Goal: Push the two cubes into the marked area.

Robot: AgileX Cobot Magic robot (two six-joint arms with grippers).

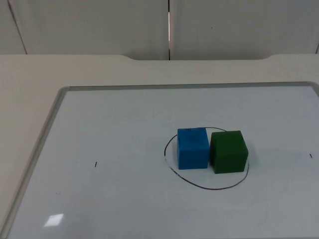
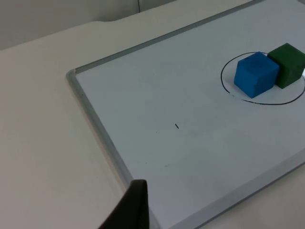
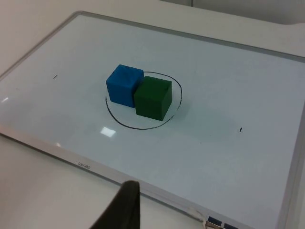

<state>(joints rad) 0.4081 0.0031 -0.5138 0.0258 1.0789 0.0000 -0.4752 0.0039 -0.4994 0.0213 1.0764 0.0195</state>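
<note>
**Blue and green cubes side by side in the drawn ring**

Blue foam-like cube (image 1: pixel 192 148) and dark green cube (image 1: pixel 228 151) sit touching, side by side, on the white dry-erase board with a silver frame (image 1: pixel 55 107). Both stand inside the hand-drawn black oval outline (image 1: pixel 209 187) that marks the target area. The blue cube is at the oval's left edge, and from the right wrist view its outer corner seems to rest on or just over the line; the green cube's outer side is likewise close to the line on the other side. By my reading the push is essentially done, with little margin at either end.

The left gripper (image 2: pixel 131 210) hangs over the near edge of the board frame, well apart from the cubes; a single dark fingertip is what can be made out, so I cannot tell whether that pincer is released or clenched. The right gripper (image 3: pixel 125 207) hangs off the board's edge over the cream table top (image 1: pixel 30 74), also well apart from the cubes, and its state cannot be told either.

The risk from here is any further nudge. Since the cubes touch, a push on one would carry the other across the line on the far side. An off-centre contact could also spin a cube so that a corner swings out of the oval.
</note>
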